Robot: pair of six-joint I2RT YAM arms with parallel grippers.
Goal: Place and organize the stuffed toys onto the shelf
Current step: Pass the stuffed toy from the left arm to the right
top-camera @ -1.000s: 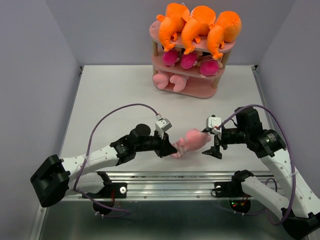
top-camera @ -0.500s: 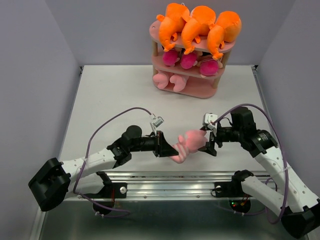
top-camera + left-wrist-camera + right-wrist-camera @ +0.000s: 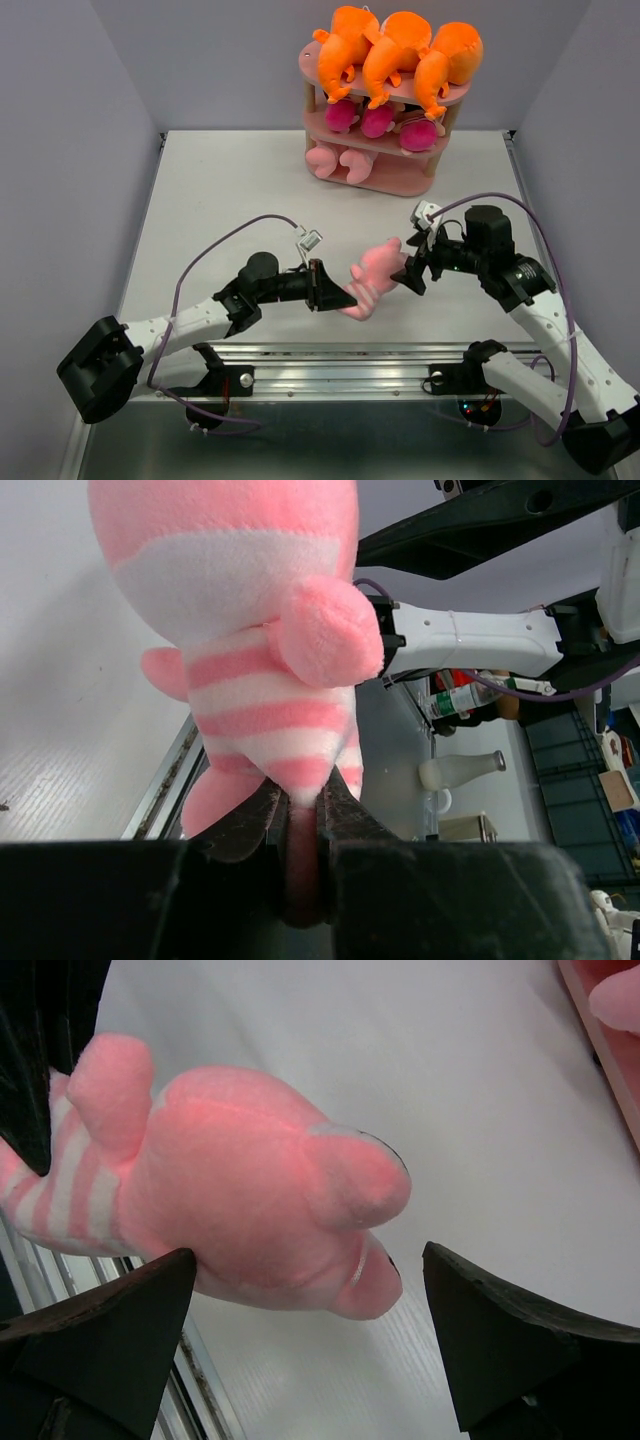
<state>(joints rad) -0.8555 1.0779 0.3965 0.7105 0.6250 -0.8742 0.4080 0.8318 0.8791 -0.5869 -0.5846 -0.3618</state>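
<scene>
Lower centre-left of the overhead view: the left gripper (image 3: 333, 292) is clamped tight on the tail end of a striped pink pig (image 3: 374, 276). The left wrist view confirms this, with the pig's (image 3: 245, 630) rear pinched between the nearly closed fingers (image 3: 262, 818). Compared with a second ago, this arm reaches flatter and higher, and the pig sits slightly further left, off the table (image 3: 230, 190), head pointing to the upper right.

Centre-right: the right gripper (image 3: 408, 275) has moved slightly toward the shelf. Its fingers (image 3: 120, 1330) are spread wide on either side of the pig's head (image 3: 250, 1210); whether they touch it cannot be told.

Upper centre-right: the shelf (image 3: 392, 187) is unchanged. It carries three orange monsters (image 3: 400, 50) on top, magenta dolls (image 3: 375, 121) in the middle and two pigs (image 3: 338, 160) at the bottom.
</scene>
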